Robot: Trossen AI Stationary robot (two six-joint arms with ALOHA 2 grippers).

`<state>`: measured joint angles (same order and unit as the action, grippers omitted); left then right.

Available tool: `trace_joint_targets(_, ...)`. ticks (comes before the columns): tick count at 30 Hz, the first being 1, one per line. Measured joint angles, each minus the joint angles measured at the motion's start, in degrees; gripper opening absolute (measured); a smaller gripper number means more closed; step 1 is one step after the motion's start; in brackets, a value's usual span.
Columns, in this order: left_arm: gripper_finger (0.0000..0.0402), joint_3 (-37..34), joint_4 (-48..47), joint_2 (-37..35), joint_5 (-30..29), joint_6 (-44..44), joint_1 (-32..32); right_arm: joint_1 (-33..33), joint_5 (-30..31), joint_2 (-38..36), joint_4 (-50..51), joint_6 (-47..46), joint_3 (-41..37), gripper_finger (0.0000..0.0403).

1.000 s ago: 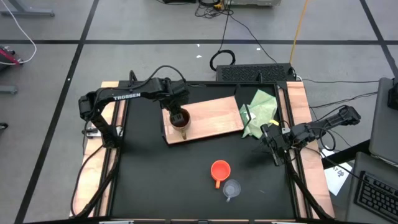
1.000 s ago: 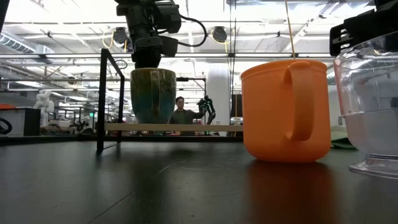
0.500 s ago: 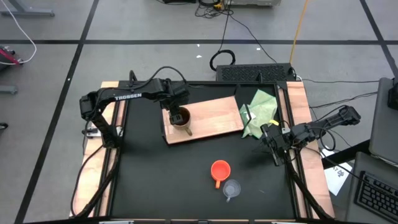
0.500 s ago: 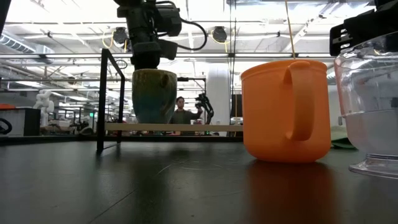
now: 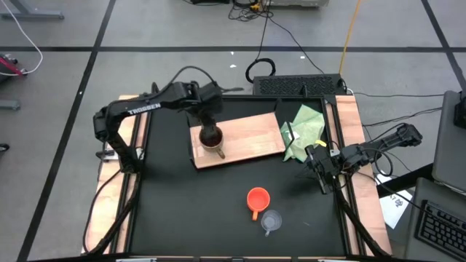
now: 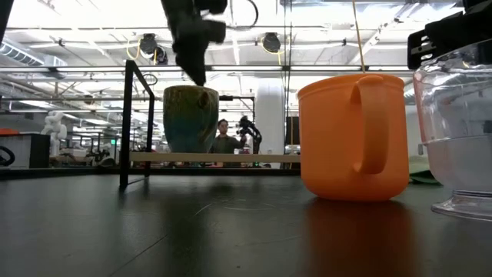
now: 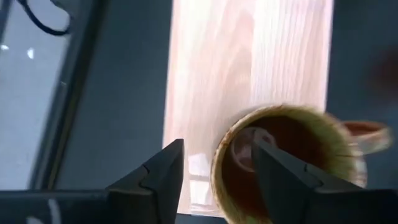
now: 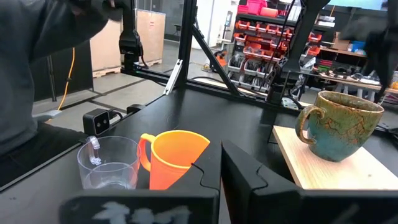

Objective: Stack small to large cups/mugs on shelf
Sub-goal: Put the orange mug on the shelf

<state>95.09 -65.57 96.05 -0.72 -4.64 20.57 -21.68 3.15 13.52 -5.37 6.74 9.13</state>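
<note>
The brown-gold mug (image 5: 211, 138) stands upright on its base near the left end of the light-wood shelf (image 5: 251, 135). My left gripper (image 5: 207, 120) hovers open just above the mug's rim (image 7: 219, 163), one finger over the mug's hollow and one outside it, touching nothing. The orange cup (image 5: 258, 198) and the clear cup (image 5: 271, 220) stand on the black table nearer the front. My right gripper (image 5: 320, 171) waits shut by the table's right edge. It looks across at the orange cup (image 8: 174, 158), the clear cup (image 8: 106, 165) and the mug (image 8: 342, 134).
A light green cloth (image 5: 304, 131) lies bunched at the shelf's right end. A keyboard (image 5: 298, 86) sits beyond the table's far edge. The shelf's black bracket (image 6: 127, 123) stands up at its left end. A person (image 6: 224, 141) shows far off in the room.
My left gripper has let go of the mug's rim and tilted as it rose, ending just above it. The mug stays standing on the shelf.
</note>
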Motion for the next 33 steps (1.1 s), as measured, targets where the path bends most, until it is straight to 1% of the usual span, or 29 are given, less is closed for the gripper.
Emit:
trace_joint_targets(3, 0.0185, 5.22, -2.88, 0.00, -0.21, 0.30, -1.28, 0.00, 0.00, 0.00, 0.00, 0.00, 0.00, 0.0000)
trace_joint_targets(5, 0.0160, 7.96, -5.27, -0.02, 1.83, -2.29, -2.70, -0.01, 0.01, 0.00, 0.00, 0.00, 0.00, 0.0000)
trace_joint_targets(7, 0.0116, 9.94, -6.37, -0.02, 3.34, -2.90, -4.52, 0.01, 0.01, 0.00, 0.00, 0.00, 0.00, 0.0000)
trace_joint_targets(10, 0.0031, 11.33, -6.71, -0.03, 4.49, -3.00, -7.58, 0.01, 0.01, 0.00, 0.02, 0.00, 0.00, 0.0000)
trace_joint_targets(11, 0.0016, 11.36, -7.15, -0.20, 4.80, -3.02, -8.43, -0.01, -0.01, 0.00, 0.00, -0.02, 0.00, 0.0000)
trace_joint_targets(14, 0.0009, 10.25, -9.20, -1.70, 3.23, -3.34, -10.55, -0.01, 0.01, 0.00, 0.00, -0.06, 0.00, 0.0000)
trace_joint_targets(17, 0.0003, 8.24, -9.25, -4.52, 2.32, -1.41, -11.82, -0.01, -0.01, 0.00, 0.00, -1.25, 0.00, 0.0000)
trace_joint_targets(18, 0.0002, 7.03, -8.56, -5.97, 2.24, -1.06, -12.35, -0.01, -0.01, -0.02, 0.00, -1.52, 0.00, 0.0000)
trace_joint_targets(21, 0.0002, 1.40, -2.44, -12.14, 2.15, 0.48, -13.83, -0.01, -0.01, 0.00, 0.00, -1.73, 0.00, 0.0000)
trace_joint_targets(24, 0.0001, -6.47, 5.41, -18.64, 2.15, 1.56, -16.01, -0.01, -0.03, 0.00, 0.02, -1.77, 0.00, 0.0000)
trace_joint_targets(27, 0.0001, -15.42, 13.24, -25.37, 1.44, 6.15, -18.50, -0.01, -0.03, -0.02, -0.01, -1.61, 0.00, 0.0000)
trace_joint_targets(30, 0.0001, -24.52, 21.46, -32.01, -3.12, 10.49, -22.52, -0.01, -0.03, -0.02, -0.01, -1.53, 0.00, 0.0000)
trace_joint_targets(33, 0.0001, -33.57, 32.10, -37.72, -7.35, 13.40, -27.63, -0.01, -0.03, 0.00, 0.02, -1.49, 0.00, 0.0000)
